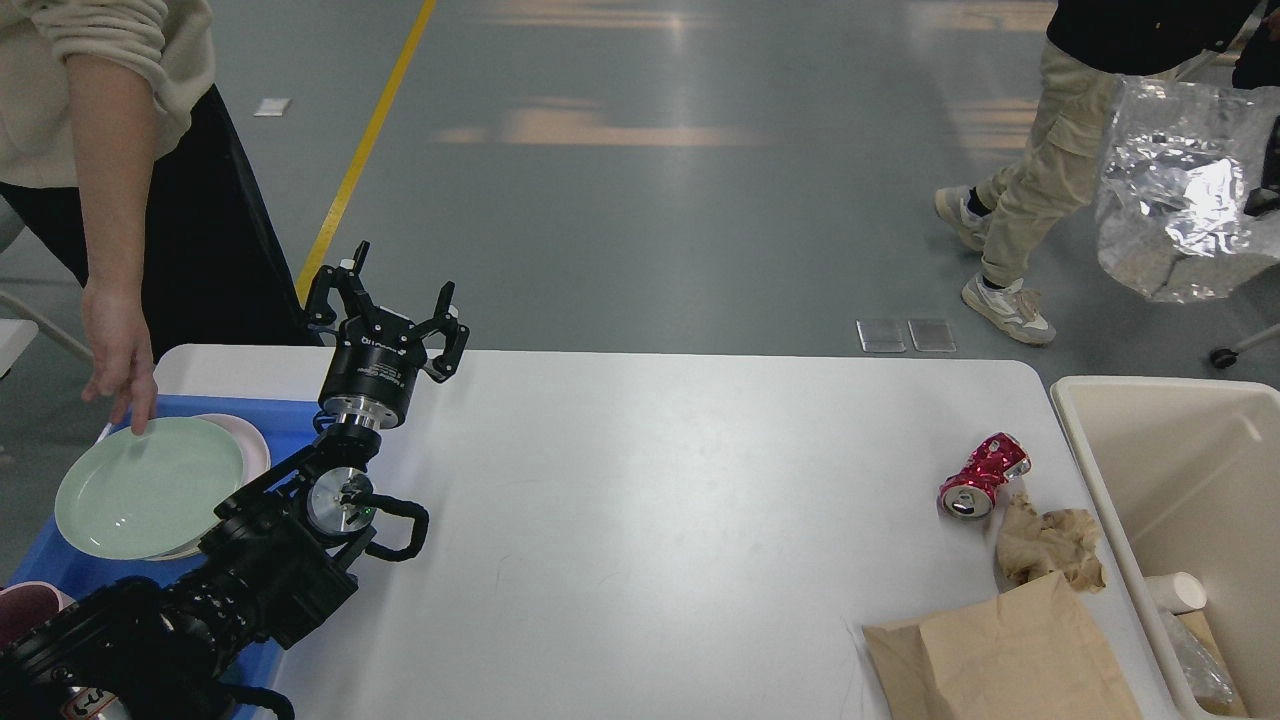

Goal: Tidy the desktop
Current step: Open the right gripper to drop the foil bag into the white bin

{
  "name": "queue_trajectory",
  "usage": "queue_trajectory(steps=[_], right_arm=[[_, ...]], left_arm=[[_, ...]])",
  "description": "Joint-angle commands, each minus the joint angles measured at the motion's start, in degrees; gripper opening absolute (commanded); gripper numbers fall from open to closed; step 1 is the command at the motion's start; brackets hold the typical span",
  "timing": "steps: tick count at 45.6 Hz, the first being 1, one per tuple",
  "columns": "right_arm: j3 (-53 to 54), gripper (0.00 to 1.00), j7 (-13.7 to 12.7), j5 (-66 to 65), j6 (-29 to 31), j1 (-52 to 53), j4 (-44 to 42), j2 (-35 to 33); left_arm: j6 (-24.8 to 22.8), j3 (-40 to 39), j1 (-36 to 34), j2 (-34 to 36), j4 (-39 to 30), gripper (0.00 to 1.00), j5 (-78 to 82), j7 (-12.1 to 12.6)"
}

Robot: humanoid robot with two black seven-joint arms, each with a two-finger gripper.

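Note:
The desktop (650, 520) is a wide white tabletop. On its right side lie a crushed red can (983, 476), a crumpled brown paper wad (1050, 545) and a flat brown paper bag (1000, 655). A crumpled silver foil bag (1175, 190) hangs in the air at the upper right, beyond the table. My right gripper (1256, 198) shows only as a dark piece at the view's right edge, shut on the foil's right side. My left gripper (385, 300) points level and away over the table's far left corner, open and empty.
A cream bin (1150, 470) stands off the table's right edge, with a white cup (1180, 592) inside. On the left, a blue tray (290, 420) bears a green plate (145, 485), which a person's hand (120, 385) touches. Another person walks beyond the table.

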Motion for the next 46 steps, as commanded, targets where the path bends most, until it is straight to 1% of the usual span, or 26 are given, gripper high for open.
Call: queue_trajectory(steps=[1, 10, 16, 22, 26, 31, 40, 46], right_arm=[[0.8, 0.0, 0.0, 0.31, -7.93, -3.64, 0.01, -5.03], [1.77, 0.0, 0.09, 0.48, -20.07, -10.32, 0.01, -8.99], [5.19, 0.0, 0.09, 0.66, -29.29, -15.42, 0.1, -11.63], [10.9, 0.0, 0.09, 3.46, -40.71, -25.6, 0.1, -12.07], [15.29, 0.0, 0.18, 5.93, -46.0, -32.55, 0.01, -11.9], [21.01, 0.0, 0.27, 7.07, -48.81, -39.94, 0.01, -11.55], [31.03, 0.0, 0.35, 7.16, -49.78, -48.56, 0.01, -10.75], [34.55, 0.0, 0.35, 7.08, -50.58, -52.51, -0.07, -10.49]], left_arm=[[-0.02, 0.0, 0.0, 0.0, 0.0, 0.96, 0.09, 0.0], [-0.02, 0.0, 0.0, 0.0, 0.0, 0.96, 0.01, 0.0], [-0.02, 0.0, 0.0, 0.0, 0.0, 0.96, 0.0, 0.0], [-0.02, 0.0, 0.0, 0.0, 0.0, 0.96, 0.0, 0.0], [0.07, 0.0, 0.0, 0.0, 0.0, 0.96, 0.0, 0.0], [-0.02, 0.0, 0.0, 0.0, 0.0, 0.96, 0.0, 0.0], [0.07, 0.0, 0.0, 0.0, 0.0, 0.96, 0.0, 0.0], [-0.02, 0.0, 0.0, 0.0, 0.0, 0.96, 0.0, 0.0]])
